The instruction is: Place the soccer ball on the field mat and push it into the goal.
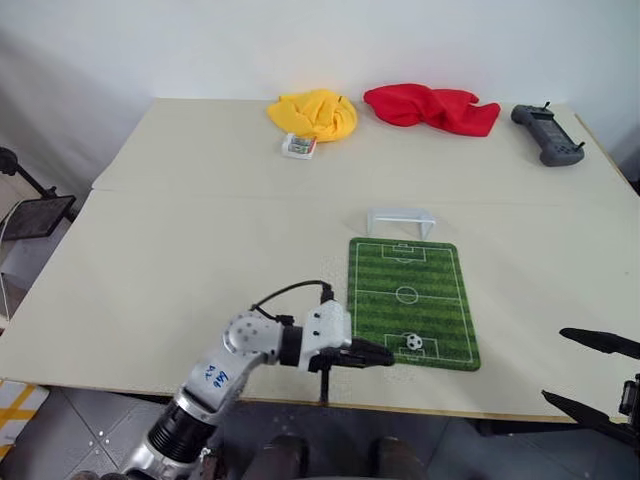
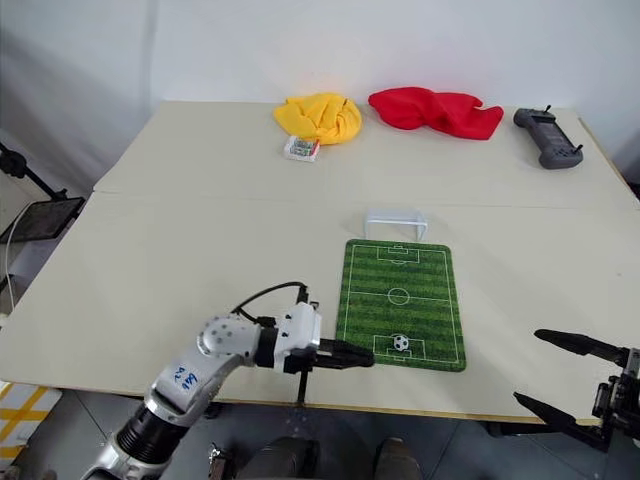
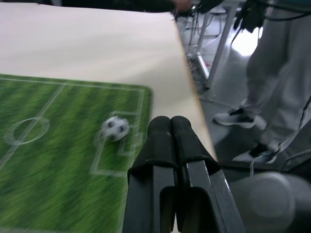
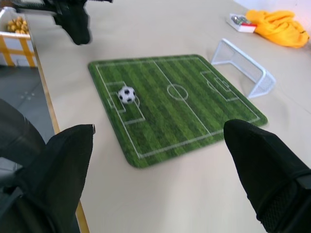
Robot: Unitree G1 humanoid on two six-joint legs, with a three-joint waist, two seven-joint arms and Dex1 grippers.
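Ball placement looks done: the soccer ball point(image 1: 414, 342) is sat on the field mat point(image 1: 409, 300) at the end opposite the goal point(image 1: 401, 221); with left gripper point(image 1: 385, 355) fingers clenched empty beside it, a straight push goalward is needed next.

Setting: robot test room or lab, not a home. Plain white wall point(image 1: 100, 50) directly behind a large bare beige table point(image 1: 200, 230). On the table's far edge, right corner, lies a grey handheld remote controller point(image 1: 547, 134). Grey tiled floor point(image 1: 80, 430) below the table's near edge. Beside the table's left side, a black stand point(image 1: 30, 200). A person's legs in grey trousers point(image 3: 277, 97) stand off the table's end.
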